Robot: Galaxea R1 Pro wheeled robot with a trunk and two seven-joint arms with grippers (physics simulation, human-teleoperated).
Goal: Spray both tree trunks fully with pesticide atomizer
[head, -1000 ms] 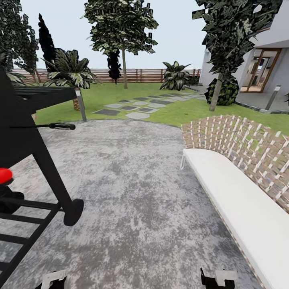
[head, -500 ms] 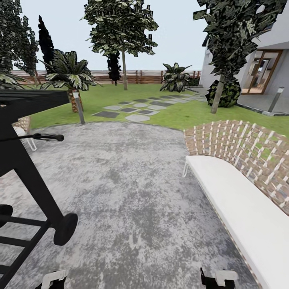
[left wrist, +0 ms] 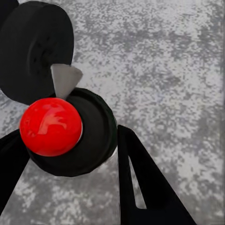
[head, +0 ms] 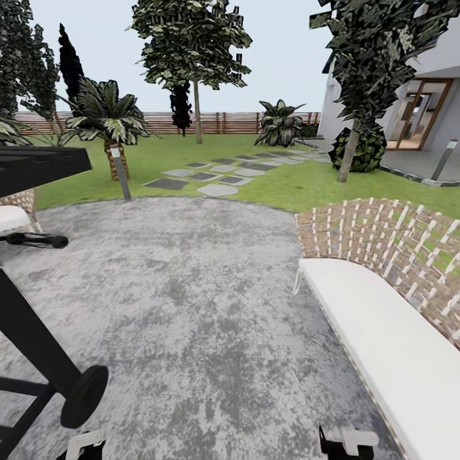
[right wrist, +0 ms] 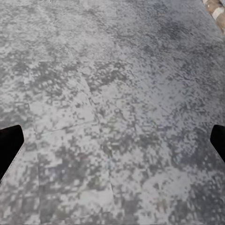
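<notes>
Two trees stand beyond the paving: one straight pale trunk (head: 197,118) far back by the fence (head: 236,120), another trunk (head: 347,158) at the right near the house. The lawn (head: 281,182) with grey stepping stones (head: 217,190) lies ahead. The pesticide atomizer is in the left wrist view. My left gripper (head: 83,445) and right gripper (head: 348,443) peek in at the lower edge. In the left wrist view the left gripper (left wrist: 70,187) is closed on the atomizer over grey paving, with its red top between the fingers. The right gripper (right wrist: 112,145) is open, holding nothing.
A black wheeled grill (head: 38,358) stands close at the left, its wheel (head: 84,396) near my left arm. A long bench with a white cushion (head: 383,345) and woven back runs along the right. A short palm (head: 105,121) and a lamp post (head: 120,172) edge the paving.
The whole view has shifted: the grill has slid left and lower in the picture and its red knob has left the head view. Both grippers keep their place at the lower edge.
</notes>
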